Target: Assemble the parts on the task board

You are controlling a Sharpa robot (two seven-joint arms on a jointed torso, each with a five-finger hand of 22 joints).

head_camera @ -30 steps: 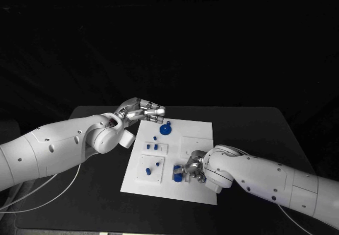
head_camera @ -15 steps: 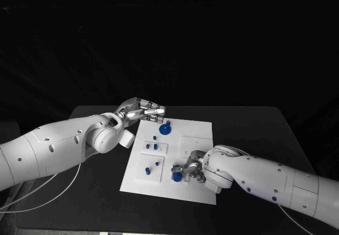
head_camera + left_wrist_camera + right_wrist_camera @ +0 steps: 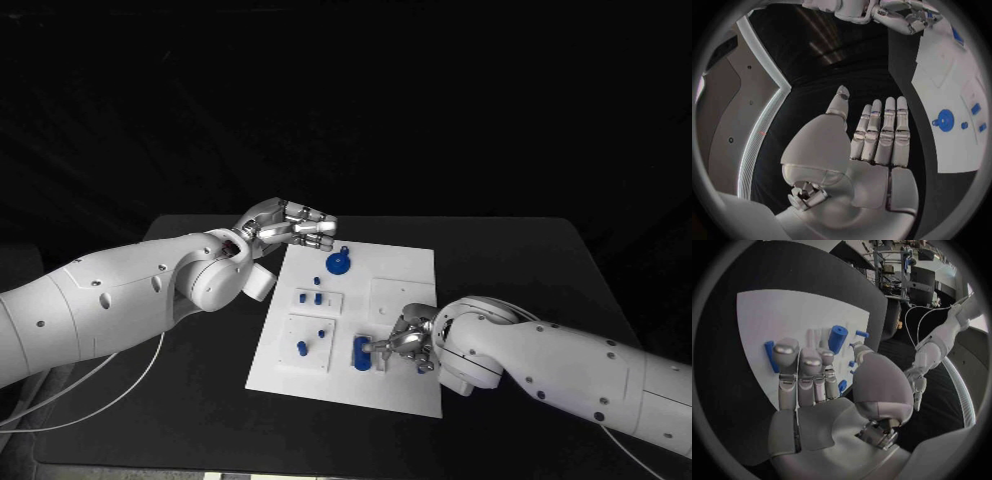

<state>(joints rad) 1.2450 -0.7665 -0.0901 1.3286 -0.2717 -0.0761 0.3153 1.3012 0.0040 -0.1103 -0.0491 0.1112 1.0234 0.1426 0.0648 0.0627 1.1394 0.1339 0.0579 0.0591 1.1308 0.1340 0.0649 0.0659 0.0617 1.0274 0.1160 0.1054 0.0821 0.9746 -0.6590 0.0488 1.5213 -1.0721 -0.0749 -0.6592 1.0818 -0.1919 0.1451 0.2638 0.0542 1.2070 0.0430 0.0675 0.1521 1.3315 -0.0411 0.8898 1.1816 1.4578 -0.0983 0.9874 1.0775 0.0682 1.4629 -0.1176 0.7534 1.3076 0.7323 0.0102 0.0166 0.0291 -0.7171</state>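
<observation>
Lying on the near half of the task board (image 3: 397, 275), a long blue part (image 3: 359, 352) has its long axis running roughly from the board's near edge toward its far edge. The right hand (image 3: 404, 345) sits just beside it, fingers curled down toward the board at the part's right side; whether they grip anything I cannot tell. From the right wrist, the fingers (image 3: 801, 367) reach straight over the white plate, with a blue cylinder (image 3: 837, 338) just past the fingertips and a slim blue bar (image 3: 769, 356) beside the outermost finger. The left hand (image 3: 289, 228) hovers at the board's far left corner, near a round blue disc (image 3: 338, 264); its wrist camera shows the fingers flat, together and holding nothing.
</observation>
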